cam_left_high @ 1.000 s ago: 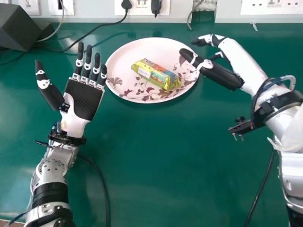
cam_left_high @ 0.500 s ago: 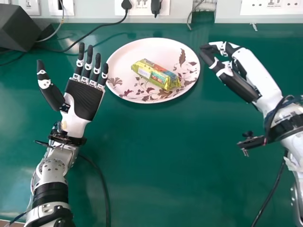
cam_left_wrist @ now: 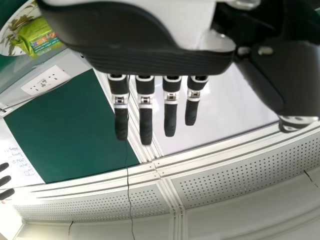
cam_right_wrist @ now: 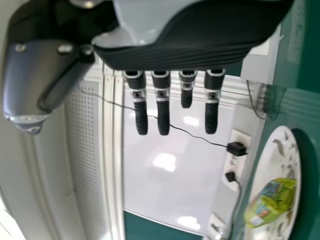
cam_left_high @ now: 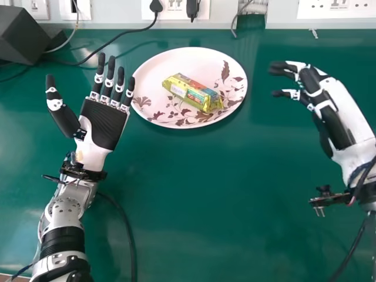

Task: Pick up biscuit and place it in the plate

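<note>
Nearest me, over the left of the worktop, my left robot hand is held raised, its fingers straight and spread, nothing in them. Across on the right my right robot hand is empty as well, released, its fingers loosely extended toward the left and away from me, well apart from the plate's rim.

Farther out, between the two, sits the plate, and the biscuit rests flat on it, inside the rim, in its green-yellow wrapper. From my left palm it lies off to the right and somewhat farther out; from my right fingertips it lies to the left, at roughly the same depth. In the head view the left hand is the nearer of the two, its fingertips just beside the plate's left edge.

The packet's long axis runs on a slant, the far end to the left, the near end to the right, so that near end is the one facing my right side. As I judge it, the placing is done and I need only keep both hands off. If I wanted to straighten the packet, I'd come in from the right above the rim and close across its width; a low sweep could nudge the plate toward the wall socket beyond.
</note>
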